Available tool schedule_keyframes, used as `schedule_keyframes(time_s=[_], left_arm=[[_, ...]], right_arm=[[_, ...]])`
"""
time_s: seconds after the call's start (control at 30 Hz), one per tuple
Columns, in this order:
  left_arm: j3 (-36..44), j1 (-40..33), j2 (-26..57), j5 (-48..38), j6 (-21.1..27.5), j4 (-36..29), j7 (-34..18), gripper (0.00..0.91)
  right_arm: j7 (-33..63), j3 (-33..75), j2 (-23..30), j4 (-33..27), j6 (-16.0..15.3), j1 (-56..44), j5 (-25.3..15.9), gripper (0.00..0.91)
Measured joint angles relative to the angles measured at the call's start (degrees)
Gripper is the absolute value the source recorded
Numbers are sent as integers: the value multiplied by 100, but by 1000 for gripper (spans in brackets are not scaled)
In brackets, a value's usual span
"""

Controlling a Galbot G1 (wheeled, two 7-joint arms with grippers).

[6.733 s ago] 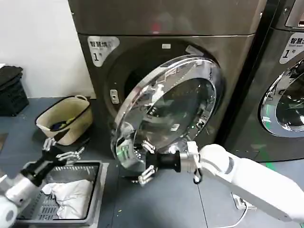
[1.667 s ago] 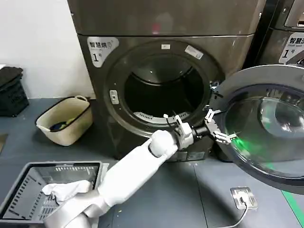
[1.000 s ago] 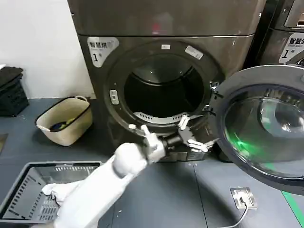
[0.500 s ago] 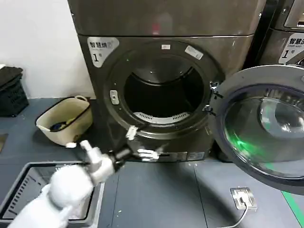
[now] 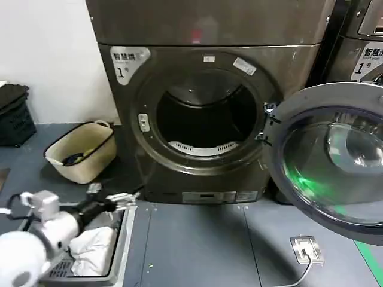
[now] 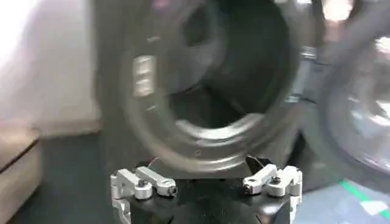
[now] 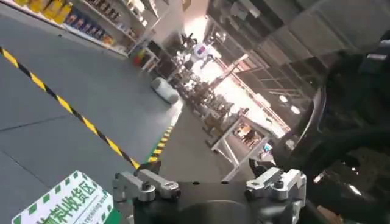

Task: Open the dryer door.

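Dryer door (image 5: pixel 335 161) hangs wide open at right, drum exposed. Left tool (image 5: pixel 114 200) sits low over the grey basket (image 5: pixel 122 251), fingers spread, empty. Right tool (image 7: pixel 207 185) also spread, holding nothing.

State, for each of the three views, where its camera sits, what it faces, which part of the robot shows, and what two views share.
Head view: on the robot's head, facing the dryer door, swung wide open; left gripper low, over a laundry basket.
Left wrist view: on the left arm, facing the dryer drum; left gripper open.
Right wrist view: on the right arm, facing a hall floor; right gripper open.
Shared: head and left wrist views both show the drum.
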Motion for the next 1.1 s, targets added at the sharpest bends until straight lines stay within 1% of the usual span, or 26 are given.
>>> schedule_keyframes(time_s=[0.07,0.17,0.27,0.63,0.83,0.9,0.97,1.1], left_arm=[[-301,194,74,-654,0,28,-472,907],[-669,444,162,-1415,0,114,-1021,907],[-995,606,237,-2169,-1,281,-1703,907],[-1519,854,398,-5147,-6,1014,-4275,907],[-1921,1080,519,-6247,-8,1233,-5126,907],[-2053,1077,536,-6542,-115,1312,-5447,907],[-2153,1078,547,-6653,-215,1416,-5633,907],[-2286,1129,562,-6836,-279,1570,-5764,907]], right_arm=[[-29,0,3,-13,-5,0,59,907],[-38,1,6,-40,-8,1,91,907],[-48,4,23,-51,-13,-1,121,907],[-153,53,51,-39,30,-19,299,907],[-136,36,57,-43,55,13,352,907],[-135,35,51,-33,76,20,424,907],[-139,37,38,-23,109,20,456,907],[-147,39,20,-35,143,21,471,907]])
